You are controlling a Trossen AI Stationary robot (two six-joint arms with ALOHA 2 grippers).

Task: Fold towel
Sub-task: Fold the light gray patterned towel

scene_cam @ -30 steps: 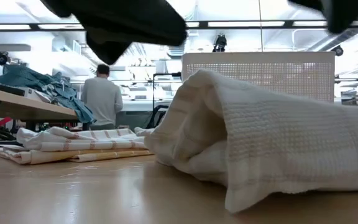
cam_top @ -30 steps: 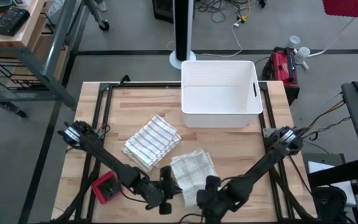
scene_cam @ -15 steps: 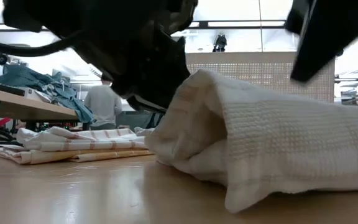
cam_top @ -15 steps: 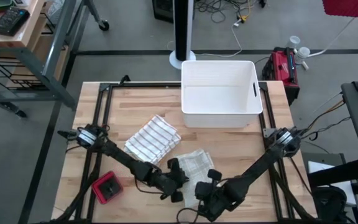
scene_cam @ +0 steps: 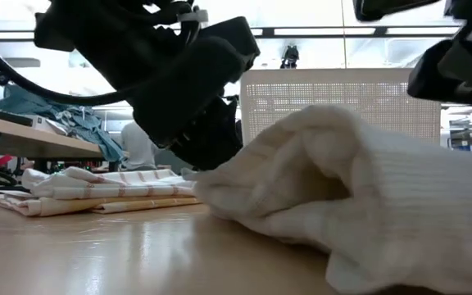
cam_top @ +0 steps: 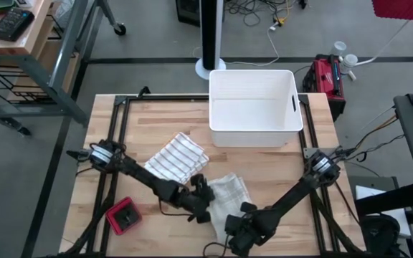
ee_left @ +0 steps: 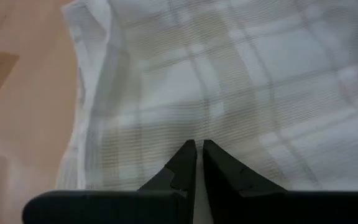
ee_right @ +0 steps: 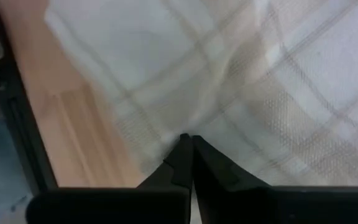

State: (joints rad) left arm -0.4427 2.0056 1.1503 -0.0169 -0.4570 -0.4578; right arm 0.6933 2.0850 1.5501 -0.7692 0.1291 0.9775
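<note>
1. While both arms work at the near edge of the light wooden table [cam_top: 106,136], you have the pale cream plaid waffle-weave towel [cam_top: 228,195] lying near the front centre, rumpled and not yet squared.
2. Left gripper [cam_top: 201,203]: it sits at the towel's left edge. In the left wrist view its fingers [ee_left: 185,163] are pressed nearly together, with only a narrow slit between them and the plaid cloth just beyond the tips. You have no fabric in this gripper; no cloth is visible inside the slit.
3. Right gripper [cam_top: 239,228]: it sits at the towel's near edge. In the right wrist view the fingers [ee_right: 182,155] are fully closed, with the hem bunched at their tips; judged a pinch on the towel's edge.
4. In the low view the towel [scene_cam: 359,205] stands up as a bulging mound, so the cloth is gathered, not laid flat.
5. Progress, as a judgement: you are early in this fold. Only the right gripper pinches an edge, but no clean crease shows, and the fold-over and flattening are left.
6. A second cloth, the white towel with dark stripes [cam_top: 176,159], lies already folded farther back and to the left, apart from the plaid one.
7. Also noted: white rectangular plastic bin [cam_top: 254,136] at the far edge, small red block [cam_top: 123,216] at front left.
</note>
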